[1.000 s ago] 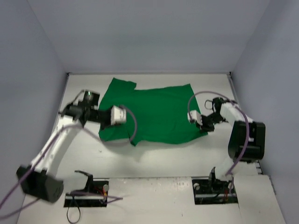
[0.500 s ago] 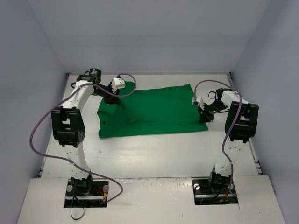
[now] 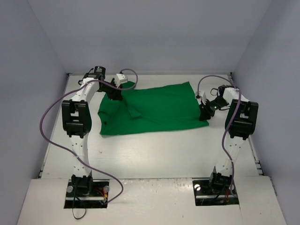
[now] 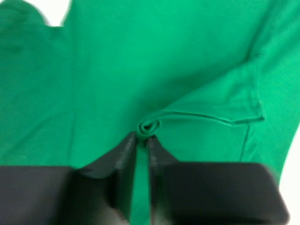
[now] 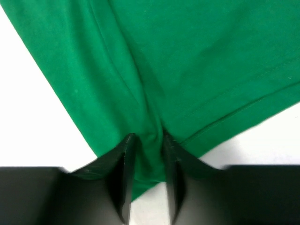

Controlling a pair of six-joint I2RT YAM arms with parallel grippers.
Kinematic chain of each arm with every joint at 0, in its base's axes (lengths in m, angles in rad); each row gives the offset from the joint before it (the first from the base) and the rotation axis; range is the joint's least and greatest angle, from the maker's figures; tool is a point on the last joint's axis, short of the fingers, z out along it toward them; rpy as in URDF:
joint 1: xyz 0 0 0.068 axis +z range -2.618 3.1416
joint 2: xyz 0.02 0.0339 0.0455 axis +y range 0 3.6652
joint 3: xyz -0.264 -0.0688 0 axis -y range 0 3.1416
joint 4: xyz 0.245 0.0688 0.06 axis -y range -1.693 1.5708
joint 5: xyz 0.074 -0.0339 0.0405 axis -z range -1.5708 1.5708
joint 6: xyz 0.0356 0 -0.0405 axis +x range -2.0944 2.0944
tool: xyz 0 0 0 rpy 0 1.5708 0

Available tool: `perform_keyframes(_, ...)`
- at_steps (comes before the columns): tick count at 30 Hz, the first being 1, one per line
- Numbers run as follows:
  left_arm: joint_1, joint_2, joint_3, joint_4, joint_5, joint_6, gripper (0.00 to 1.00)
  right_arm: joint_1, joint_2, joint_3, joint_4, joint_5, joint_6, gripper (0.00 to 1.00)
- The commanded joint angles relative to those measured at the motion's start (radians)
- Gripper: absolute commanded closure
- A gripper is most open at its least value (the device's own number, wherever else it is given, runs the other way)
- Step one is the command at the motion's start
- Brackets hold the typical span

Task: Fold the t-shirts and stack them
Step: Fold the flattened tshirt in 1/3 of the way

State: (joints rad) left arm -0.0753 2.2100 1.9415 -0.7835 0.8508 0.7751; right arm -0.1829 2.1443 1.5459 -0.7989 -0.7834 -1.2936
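Shirt (image 3: 154,110) lies flat on the far half of the worktop (image 3: 154,150), long axis left-right. It looks folded once lengthwise, with a sleeve flap lapped over its left part. Left gripper (image 4: 142,137) is at the worktop's far-left, a little above the shirt's sleeve end. Its jaws are a thin slit apart with a pucker of cloth at the tips, and I can't tell whether they clamp it or just straddle it. Right gripper (image 5: 146,138) is near the worktop's right side, on the shirt's hem end. Its jaws are slightly wider with a ridge of cloth between them, so same doubt. My read: this is set-down of the lengthwise fold. To do it well, spread both grippers fully before lifting. Lift straight up and together, so no cloth snags and the fold isn't dragged open. The left end looks uneven, so flatten that sleeve flap before the crosswise fold.
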Motion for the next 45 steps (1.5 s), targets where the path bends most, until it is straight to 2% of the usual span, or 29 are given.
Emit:
perform_keyframes(1,0.021,-0.022,0.062,0.13,-0.031,-0.171,0.77,-0.001,0.007,0.045,-0.009,-0.02,0.073,0.63)
perform_keyframes(6,0.074,-0.136,-0.079,0.434,-0.111,-0.416,0.47,-0.003,-0.058,0.075,-0.009,-0.08,0.161,0.53)
perform_keyframes(9,0.107,-0.229,-0.193,0.541,-0.139,-0.459,0.44,-0.003,-0.12,0.064,-0.005,-0.103,0.165,0.5)
perform_keyframes(11,0.1,-0.318,-0.273,0.559,-0.138,-0.462,0.44,-0.003,-0.162,0.049,0.0,-0.109,0.148,0.5)
perform_keyframes(13,0.089,-0.391,-0.314,0.518,-0.207,-0.475,0.44,-0.003,-0.193,0.038,0.024,-0.098,0.165,0.5)
perform_keyframes(17,0.051,-0.476,-0.409,0.467,-0.399,-0.634,0.52,-0.001,-0.195,0.045,0.076,-0.037,0.182,0.6)
perform_keyframes(18,0.051,-0.491,-0.427,0.466,-0.403,-0.674,0.54,0.004,-0.197,0.045,0.076,-0.023,0.181,0.6)
perform_keyframes(20,0.032,-0.569,-0.521,0.479,-0.437,-0.767,0.54,0.038,-0.209,0.036,0.092,0.031,0.153,0.79)
perform_keyframes(25,-0.126,-0.672,-0.644,0.492,-0.475,-0.816,0.54,0.131,-0.203,-0.031,0.11,0.156,0.137,0.99)
perform_keyframes(29,-0.191,-0.642,-0.635,0.527,-0.547,-0.922,0.54,0.177,-0.165,-0.07,0.141,0.208,0.155,1.0)
perform_keyframes(32,-0.194,-0.557,-0.549,0.488,-0.484,-1.019,0.57,0.203,-0.132,-0.063,0.152,0.211,0.187,1.0)
perform_keyframes(34,-0.209,-0.529,-0.548,0.487,-0.469,-1.066,0.58,0.206,-0.118,-0.055,0.153,0.211,0.202,1.0)
perform_keyframes(39,-0.257,-0.524,-0.609,0.481,-0.476,-1.1,0.71,0.206,-0.124,-0.066,0.153,0.202,0.218,1.0)
perform_keyframes(41,-0.287,-0.532,-0.631,0.461,-0.482,-1.096,0.81,0.207,-0.127,-0.077,0.153,0.204,0.218,1.0)
perform_keyframes(45,-0.347,-0.57,-0.681,0.437,-0.494,-1.096,0.9,0.209,-0.121,-0.089,0.155,0.211,0.218,1.0)
